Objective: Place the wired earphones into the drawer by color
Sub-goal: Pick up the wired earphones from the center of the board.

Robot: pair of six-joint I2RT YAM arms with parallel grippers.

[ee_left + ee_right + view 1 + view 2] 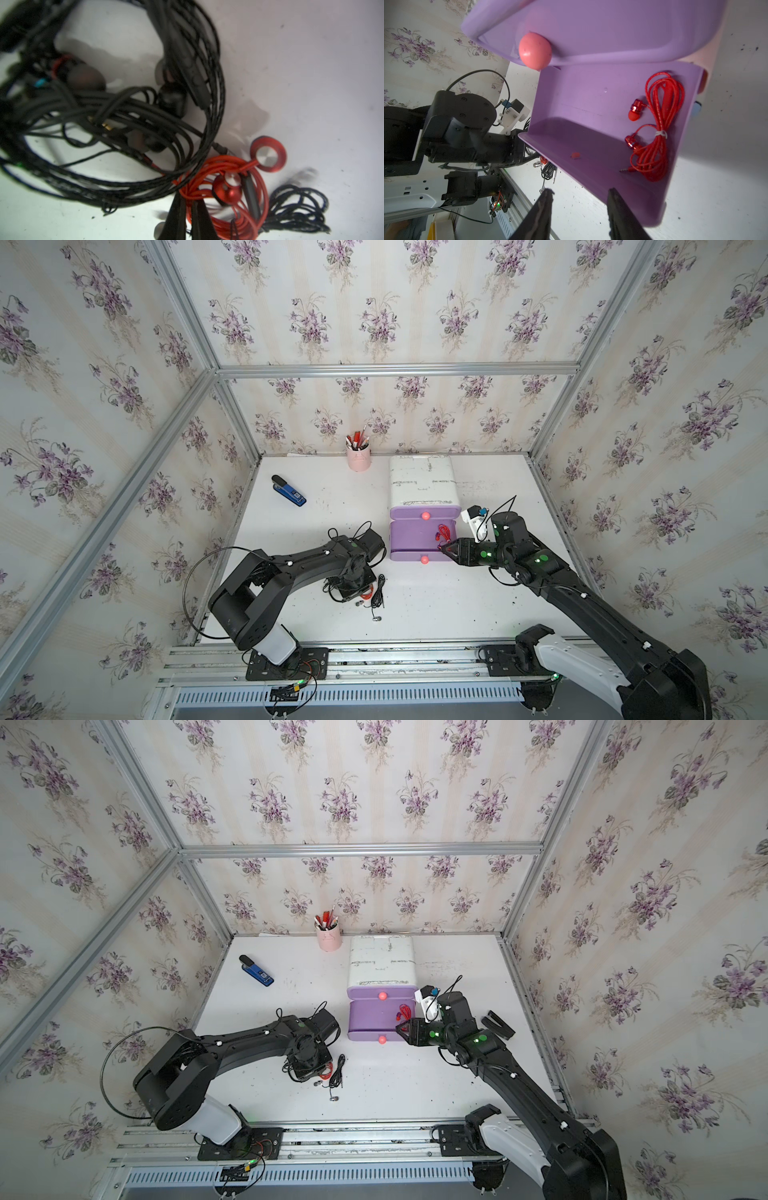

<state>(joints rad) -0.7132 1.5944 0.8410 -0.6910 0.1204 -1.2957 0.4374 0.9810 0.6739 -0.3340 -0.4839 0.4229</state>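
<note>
The drawer unit (422,481) has a white body. Its upper purple drawer (424,512) is nearly closed, and the purple drawer (409,539) below it is pulled out. A red earphone bundle (658,133) lies inside the pulled-out drawer. My right gripper (580,191) stands open at this drawer's front right corner (444,548), holding nothing. On the table left of the drawer lies a tangle of black earphones (124,116) and a red-orange set (239,187). My left gripper (189,198) points down into it, shut on the red-orange cable. Another black bundle (299,209) lies beside it.
A pink pen cup (358,458) stands at the back wall and a blue stapler (289,490) lies at the back left. A black clip-like object (498,1025) lies right of the right arm. A silver earbud (377,619) trails toward the front edge. Aluminium frame posts border the table.
</note>
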